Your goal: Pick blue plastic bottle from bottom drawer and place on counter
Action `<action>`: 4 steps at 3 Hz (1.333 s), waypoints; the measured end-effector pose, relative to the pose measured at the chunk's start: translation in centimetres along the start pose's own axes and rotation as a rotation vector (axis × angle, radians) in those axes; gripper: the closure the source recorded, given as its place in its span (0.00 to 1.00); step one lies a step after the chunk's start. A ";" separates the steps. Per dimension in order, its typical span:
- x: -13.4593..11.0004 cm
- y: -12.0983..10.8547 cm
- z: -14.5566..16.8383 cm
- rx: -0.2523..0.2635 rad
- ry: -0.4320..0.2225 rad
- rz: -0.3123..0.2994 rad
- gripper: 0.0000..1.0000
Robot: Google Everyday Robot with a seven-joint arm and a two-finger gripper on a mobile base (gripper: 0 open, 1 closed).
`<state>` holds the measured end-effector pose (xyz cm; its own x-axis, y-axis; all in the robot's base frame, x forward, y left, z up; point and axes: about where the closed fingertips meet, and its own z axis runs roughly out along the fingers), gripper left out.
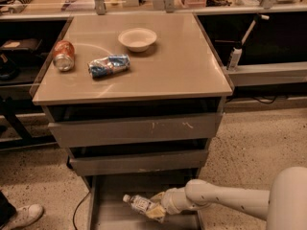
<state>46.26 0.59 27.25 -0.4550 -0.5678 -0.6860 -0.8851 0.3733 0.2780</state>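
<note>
The blue plastic bottle (139, 204) is a small clear bottle with a white cap and a white label. It lies on its side with the cap to the left, over the open bottom drawer (111, 213). My gripper (156, 208) reaches into the drawer from the right and is shut on the bottle's base end. The bottle seems to be held slightly above the grey drawer floor. The beige counter (184, 66) is the cabinet top above the three drawers.
On the counter stand an orange soda can (64, 55), a blue-and-white soda can (109, 65) and a white bowl (137, 38). The two upper drawers (139, 128) jut out above the bottom one. A cable (79, 210) and a shoe (21, 215) are on the floor at the left.
</note>
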 end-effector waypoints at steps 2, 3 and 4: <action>-2.3 0.7 -4.8 0.046 0.015 0.012 1.00; -3.5 1.3 -7.2 0.074 0.014 0.006 1.00; -5.8 3.1 -11.7 0.113 0.004 -0.002 1.00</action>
<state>44.97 -3.54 39.96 -0.4536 -0.5715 -0.6838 -0.8694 0.4526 0.1985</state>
